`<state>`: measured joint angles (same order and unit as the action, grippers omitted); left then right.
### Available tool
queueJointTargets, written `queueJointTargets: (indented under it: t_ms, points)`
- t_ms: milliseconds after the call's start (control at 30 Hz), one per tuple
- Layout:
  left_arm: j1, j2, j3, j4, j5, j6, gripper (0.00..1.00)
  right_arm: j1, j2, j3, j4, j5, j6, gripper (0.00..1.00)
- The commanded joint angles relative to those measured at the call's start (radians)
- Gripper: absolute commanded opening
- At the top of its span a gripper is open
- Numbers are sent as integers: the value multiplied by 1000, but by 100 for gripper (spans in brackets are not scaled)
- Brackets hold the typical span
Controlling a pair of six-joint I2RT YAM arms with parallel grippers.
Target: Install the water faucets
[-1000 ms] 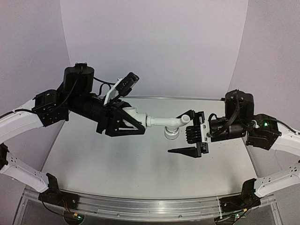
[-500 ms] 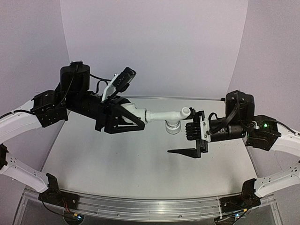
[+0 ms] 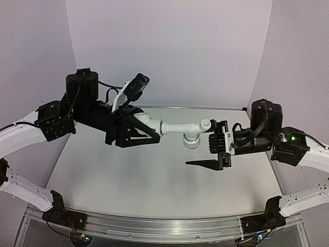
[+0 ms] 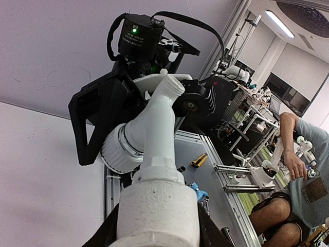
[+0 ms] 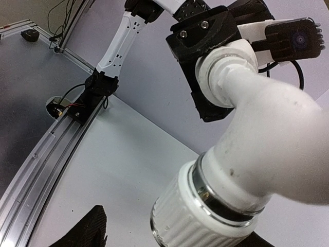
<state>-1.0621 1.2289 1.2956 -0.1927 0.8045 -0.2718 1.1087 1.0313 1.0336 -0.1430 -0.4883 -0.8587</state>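
Observation:
The white faucet (image 3: 181, 127) hangs in the air over the table, its threaded end inside the short white fitting (image 3: 149, 123). My left gripper (image 3: 138, 129) is shut on the fitting. The ribbed knob (image 3: 191, 140) points down and the bent spout (image 3: 206, 124) points right. My right gripper (image 3: 213, 150) is open just right of the spout and knob, touching neither. In the left wrist view the fitting (image 4: 158, 206) fills the bottom and the faucet (image 4: 154, 121) rises from it. In the right wrist view the knob (image 5: 203, 216) sits between my spread fingers (image 5: 93, 229).
The grey table (image 3: 128, 170) lies under both arms, with a metal rail (image 3: 154, 226) along its near edge. Purple walls close the back and sides. The left arm's wrist camera (image 3: 134, 86) sticks up above the fitting.
The faucet is about where it was and its spout end is still turned upward. My right gripper has drawn back to the right, off the spout. The left gripper still holds the fitting.

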Motion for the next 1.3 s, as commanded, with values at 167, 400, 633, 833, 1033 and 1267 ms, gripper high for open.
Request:
queueJointTargets:
  t_ms: [167,400,633,833,1033,1267]
  points:
    - [14,-16,-15,118,-180,-10,0,11,-19,46,27,-129,10,61]
    - [14,-40,-36,76,-282,46,0,12,10,74,89,3,337,88]
    - [21,-9,10,-29,-336,8,0,11,-90,13,84,235,281,98]
    - [33,-20,-15,4,-285,-133,0,11,-227,-50,62,285,-42,98]
    - [48,-37,-24,94,-166,-340,0,12,-295,-122,55,282,-446,98]
    - [48,15,22,93,-33,-477,0,12,-266,-302,450,357,-873,98]
